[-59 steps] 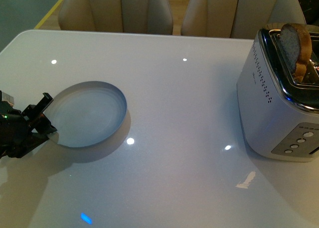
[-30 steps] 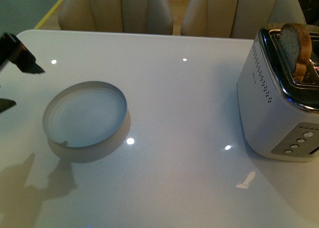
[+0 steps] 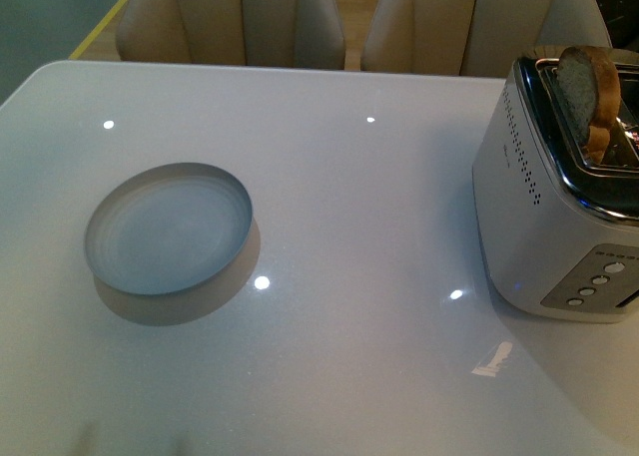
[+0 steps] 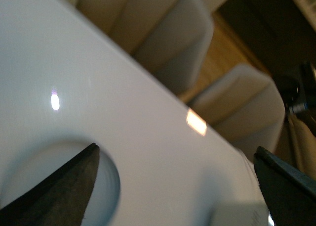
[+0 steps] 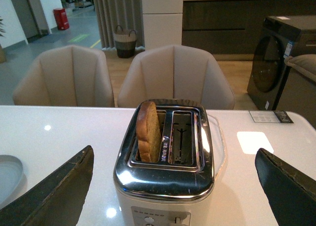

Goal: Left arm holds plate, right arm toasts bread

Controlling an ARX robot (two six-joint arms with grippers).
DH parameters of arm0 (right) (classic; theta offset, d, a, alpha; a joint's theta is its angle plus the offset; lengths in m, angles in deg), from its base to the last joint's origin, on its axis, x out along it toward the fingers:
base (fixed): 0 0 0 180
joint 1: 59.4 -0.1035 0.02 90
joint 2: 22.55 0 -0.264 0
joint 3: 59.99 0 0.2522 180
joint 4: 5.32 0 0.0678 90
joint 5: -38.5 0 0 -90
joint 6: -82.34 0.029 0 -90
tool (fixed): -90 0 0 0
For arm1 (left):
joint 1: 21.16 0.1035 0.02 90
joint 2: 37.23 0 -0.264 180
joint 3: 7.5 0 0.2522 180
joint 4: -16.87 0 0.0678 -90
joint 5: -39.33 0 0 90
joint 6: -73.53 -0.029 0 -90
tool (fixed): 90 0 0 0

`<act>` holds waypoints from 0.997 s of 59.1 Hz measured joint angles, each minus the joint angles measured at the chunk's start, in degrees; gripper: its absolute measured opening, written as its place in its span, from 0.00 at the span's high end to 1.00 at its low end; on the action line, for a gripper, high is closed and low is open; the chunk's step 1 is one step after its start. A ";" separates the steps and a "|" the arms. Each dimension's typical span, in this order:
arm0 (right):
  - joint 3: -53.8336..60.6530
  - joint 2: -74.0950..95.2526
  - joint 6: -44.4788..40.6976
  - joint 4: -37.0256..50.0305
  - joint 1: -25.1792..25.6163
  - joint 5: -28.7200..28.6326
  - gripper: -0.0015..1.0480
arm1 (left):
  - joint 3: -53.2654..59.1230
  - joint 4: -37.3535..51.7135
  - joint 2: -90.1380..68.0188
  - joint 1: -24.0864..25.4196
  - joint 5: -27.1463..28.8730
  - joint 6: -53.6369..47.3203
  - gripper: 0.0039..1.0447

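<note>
Left gripper [image 4: 177, 186]: two dark, matte, wedge-shaped fingers [image 4: 59, 194] tapering to blunt tips are shown. Right gripper [image 5: 175, 186]: two dark, angular fingers [image 5: 54, 189] with pale, worn edges are seen. No arm is shown in the front view.

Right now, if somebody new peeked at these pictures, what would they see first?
Probably the shiny silver toaster at the table's right edge, with a brown slice of bread poking up out of one slot. Next, the round pale plate lying by itself on the white table, over on the left.
</note>
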 joint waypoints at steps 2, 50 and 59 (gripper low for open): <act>0.00 0.00 0.00 0.00 0.00 0.07 0.09 | 3.41 7.52 0.24 0.11 1.29 -6.16 0.22; 0.00 0.00 0.00 0.00 0.00 -0.02 0.09 | 40.70 26.69 31.06 4.52 -1.70 -34.77 0.97; 0.00 0.00 0.00 -0.02 0.00 -0.02 0.09 | 43.30 22.95 37.33 4.52 -1.70 -34.80 0.97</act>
